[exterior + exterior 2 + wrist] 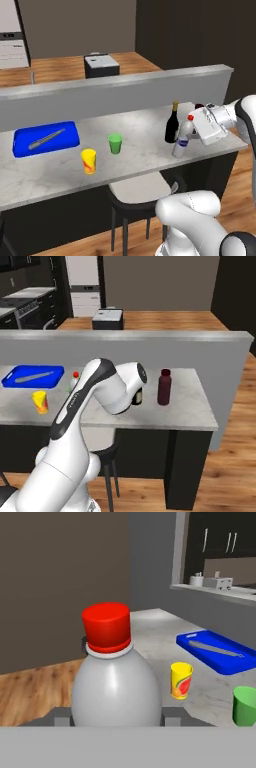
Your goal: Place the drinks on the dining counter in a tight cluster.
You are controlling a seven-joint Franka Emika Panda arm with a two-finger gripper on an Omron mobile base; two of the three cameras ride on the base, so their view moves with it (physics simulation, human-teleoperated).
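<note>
So the hand (pixel 192 131) is clamped on the small pale plastic bottle with the red cap (pixel 182 138), fingers either side of its body, and it's tilted over, sitting just right of the dark wine bottle with the gold neck (pixel 172 125) on the long white marble desk (pixel 45 172). I'd say the step is setting it down snug against the wine bottle, so get it upright first, then ease it in sideways without knocking that tall one. The squat maroon bottle with the maroon cap (pixel 164 386) stands a bit further right, near the desk's end, so watch that edge. Plenty of open marble to the left before the green cup (pixel 115 143), yellow cup (pixel 89 160) and blue tray (pixel 46 138). The raised grey ledge (pixel 125 90) blocks the far side.
</note>
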